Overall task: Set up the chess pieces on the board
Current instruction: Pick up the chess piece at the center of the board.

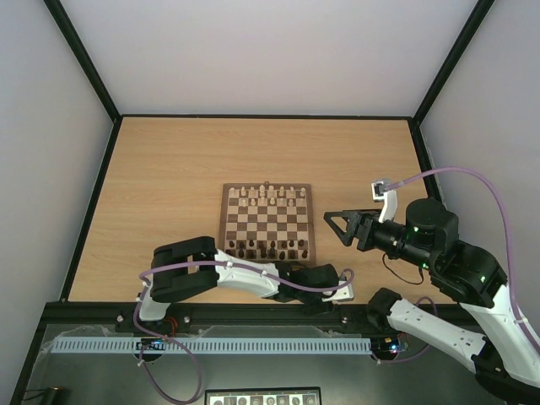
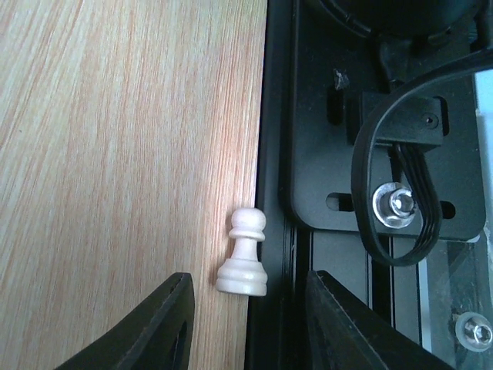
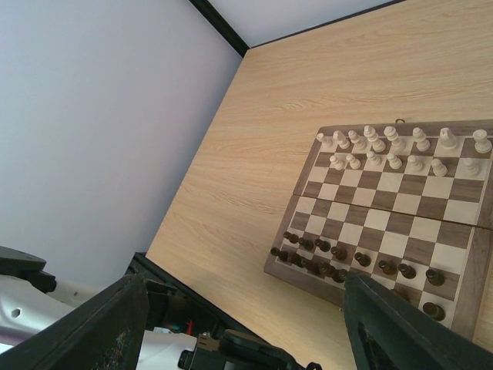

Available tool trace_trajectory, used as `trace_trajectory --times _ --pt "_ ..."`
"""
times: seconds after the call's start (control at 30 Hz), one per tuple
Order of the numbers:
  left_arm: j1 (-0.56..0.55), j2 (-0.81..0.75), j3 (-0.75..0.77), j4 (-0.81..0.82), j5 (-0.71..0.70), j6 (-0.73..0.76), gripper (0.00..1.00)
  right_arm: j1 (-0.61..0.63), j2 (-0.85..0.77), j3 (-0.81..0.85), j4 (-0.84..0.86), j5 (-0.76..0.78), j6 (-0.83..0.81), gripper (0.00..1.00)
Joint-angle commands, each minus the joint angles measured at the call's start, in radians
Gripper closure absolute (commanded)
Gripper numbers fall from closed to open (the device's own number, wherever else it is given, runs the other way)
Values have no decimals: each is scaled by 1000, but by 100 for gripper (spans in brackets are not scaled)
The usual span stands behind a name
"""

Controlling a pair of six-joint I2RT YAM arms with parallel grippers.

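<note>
The board [image 1: 229, 221] lies mid-table, with pale chess pieces [image 1: 268, 198] on its two far rows and dark chessmen [image 1: 270, 249] on the near rows. One pale pawn [image 2: 245, 254] sits off the board at the table's near edge, right beside the black rail, and seems to lie on its side. My left gripper [image 2: 249, 281] is open, its fingertips on either side of the pawn's base without touching it. In the top view the left gripper [image 1: 342, 283] is low at the near edge. My right gripper [image 1: 335, 226] hovers open and empty just right of the board [image 3: 462, 297].
The black frame rail [image 2: 281, 154] runs along the table's near edge, with a bracket, bolt and cable loop [image 2: 400, 208] beyond it. Bare wood [image 1: 169, 169] surrounds the board. Black-edged walls [image 1: 89, 211] enclose the table.
</note>
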Motion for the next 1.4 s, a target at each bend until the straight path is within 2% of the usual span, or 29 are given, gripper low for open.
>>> trace_trajectory --times 0.0,0.13,0.47,0.6,1.1,1.37 --pt "9 27 27 29 21 8 62 4 -13 0 15 1 -15 29" --pt "13 39 35 24 37 7 74 4 -17 -7 17 4 -18 29" --pt "22 43 38 22 42 -2 85 4 -21 -14 17 5 -20 29" --pt "25 16 30 -2 1 -11 86 4 -22 -11 15 6 -21 29" --pt "46 -190 -170 61 -62 -76 87 4 -7 4 38 13 -26 29" --pt "43 -418 -313 88 -63 -119 86 4 6 53 25 50 -38 29"
